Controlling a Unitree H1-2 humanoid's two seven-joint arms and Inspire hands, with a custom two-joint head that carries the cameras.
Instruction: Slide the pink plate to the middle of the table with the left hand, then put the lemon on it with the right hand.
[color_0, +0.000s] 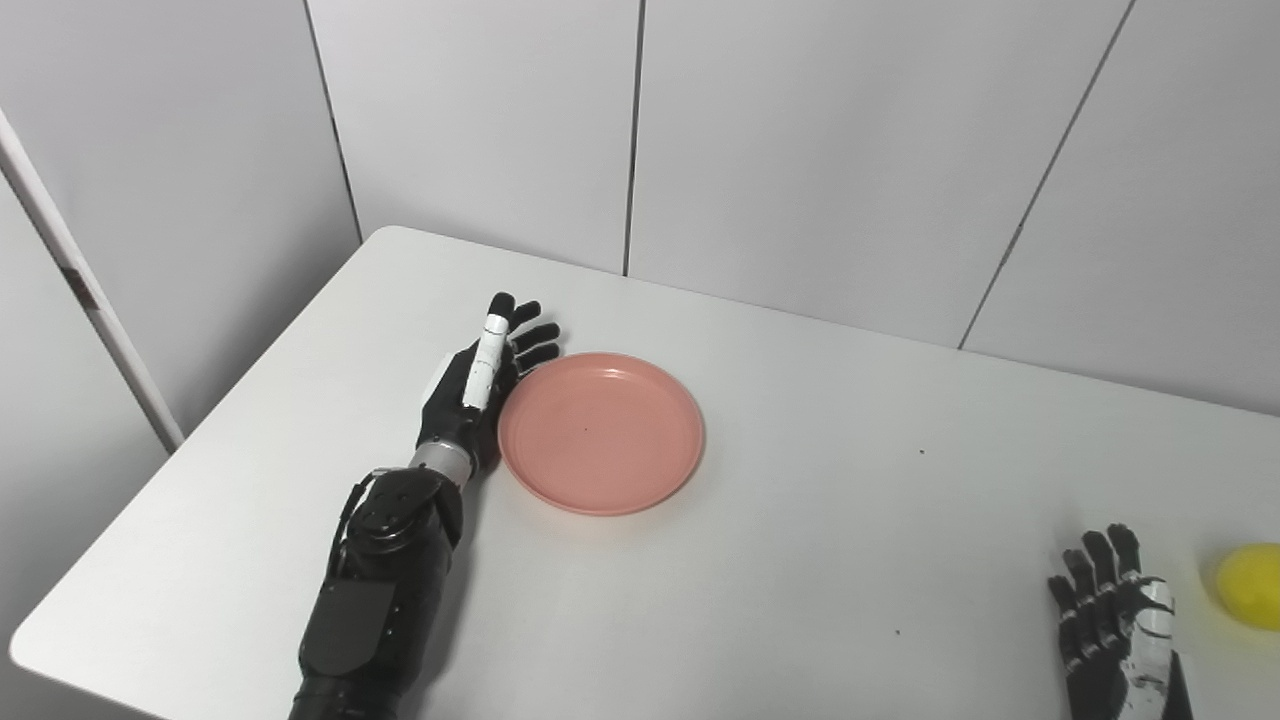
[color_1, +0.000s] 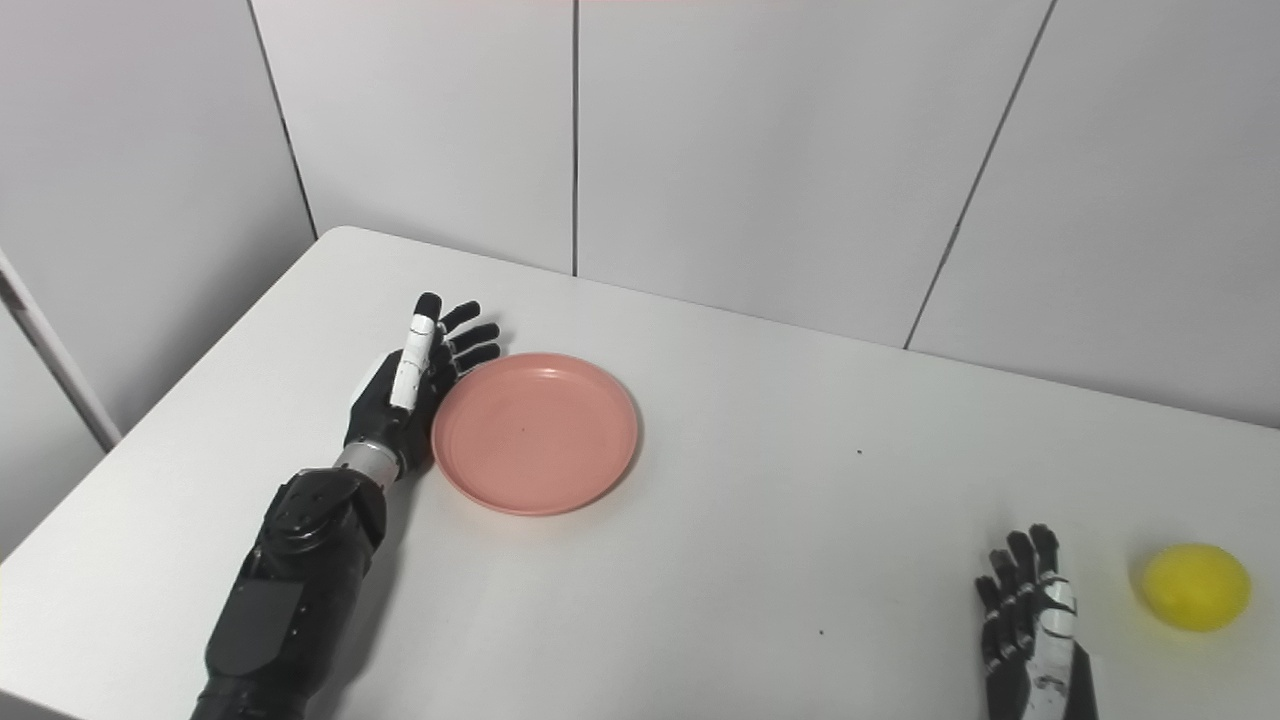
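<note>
The pink plate lies flat on the white table, left of the middle. My left hand stands on edge against the plate's left rim, fingers straight and apart, holding nothing. The yellow lemon lies on the table near the front right. My right hand rests at the front edge just left of the lemon, fingers open and empty, a small gap between them.
White wall panels stand behind the table's far edge. The table's left edge runs close to my left arm. A few small dark specks lie on the tabletop.
</note>
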